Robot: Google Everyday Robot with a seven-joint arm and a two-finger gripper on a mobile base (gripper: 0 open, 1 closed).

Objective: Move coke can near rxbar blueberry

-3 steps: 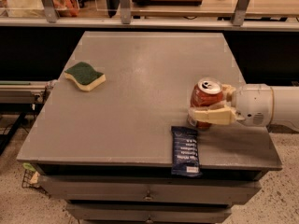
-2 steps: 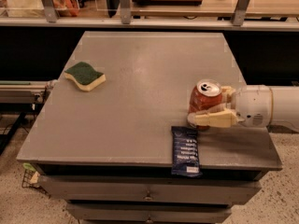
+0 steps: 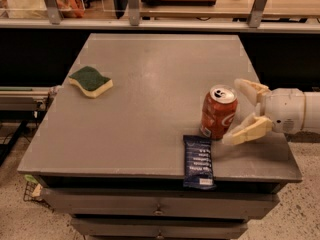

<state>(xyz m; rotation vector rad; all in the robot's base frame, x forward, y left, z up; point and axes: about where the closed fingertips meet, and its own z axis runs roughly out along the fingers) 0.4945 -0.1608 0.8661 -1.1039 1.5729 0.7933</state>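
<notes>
The coke can (image 3: 218, 112), red with a silver top, stands upright on the grey table (image 3: 150, 99) near its front right. The rxbar blueberry (image 3: 198, 161), a dark navy wrapper with white text, lies flat just in front of and left of the can, its near end hanging over the table's front edge. My gripper (image 3: 241, 110) comes in from the right. It is open, its cream fingers (image 3: 248, 131) spread just to the right of the can and clear of it.
A green-and-yellow sponge (image 3: 90, 81) lies at the table's left side. A shelf with railing posts (image 3: 132, 6) runs along the back. Drawers (image 3: 160, 209) sit under the table front.
The gripper has let go of the can: its fingers have spread and drawn back a little to the right. The can stands on the table beside the bar.
</notes>
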